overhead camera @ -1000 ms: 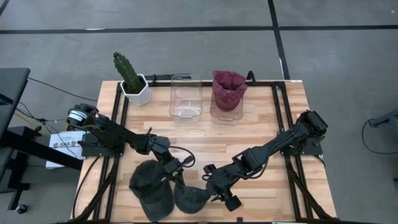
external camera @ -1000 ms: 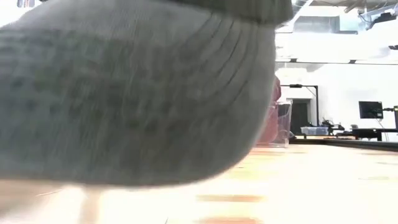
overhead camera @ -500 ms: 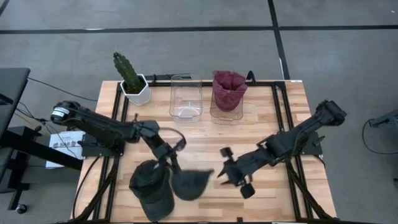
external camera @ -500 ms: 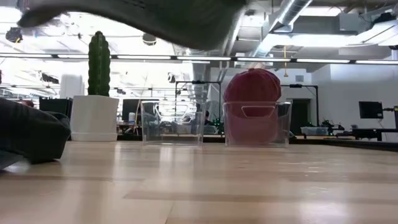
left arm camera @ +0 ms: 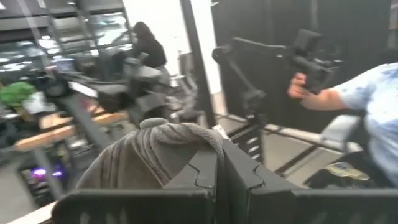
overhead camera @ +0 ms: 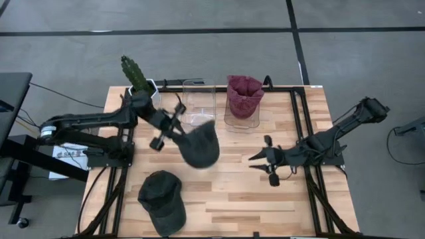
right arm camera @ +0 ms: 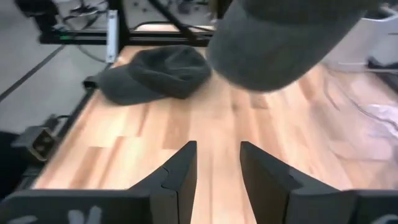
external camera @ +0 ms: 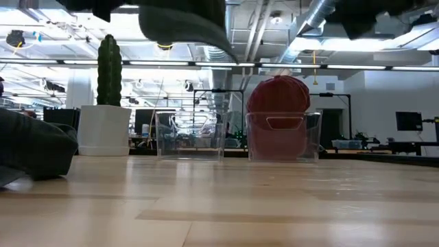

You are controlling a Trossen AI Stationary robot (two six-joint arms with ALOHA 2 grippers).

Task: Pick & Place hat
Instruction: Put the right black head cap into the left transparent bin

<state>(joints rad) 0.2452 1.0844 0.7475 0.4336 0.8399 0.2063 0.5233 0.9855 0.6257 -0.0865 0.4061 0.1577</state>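
Grey concrete floor surrounds the pale wooden slatted bench point(overhead camera: 219, 192) in the high view, where two clear plastic bins stand at the far edge: the empty bin point(overhead camera: 198, 103) and, beside it, a second bin point(overhead camera: 242, 111) holding a maroon hat point(overhead camera: 244, 94). A potted cactus point(overhead camera: 140, 82) stands left of them. The left tool point(overhead camera: 174, 125), clenched on a dark grey baseball cap point(overhead camera: 200, 145), holds it in the air just in front of the empty bin; the right tool point(overhead camera: 265, 159), fingers parted and holding nothing, hangs over the bench's right half. A spare grey cap point(overhead camera: 162, 200) lies near the front edge. Level with the bench, a bright workshop with ceiling ducts shows behind both bins, the carried hat overhead. The left wrist view shows ribbed grey fabric above shut fingers, and a person's hand point(left arm camera: 305, 87) beyond.
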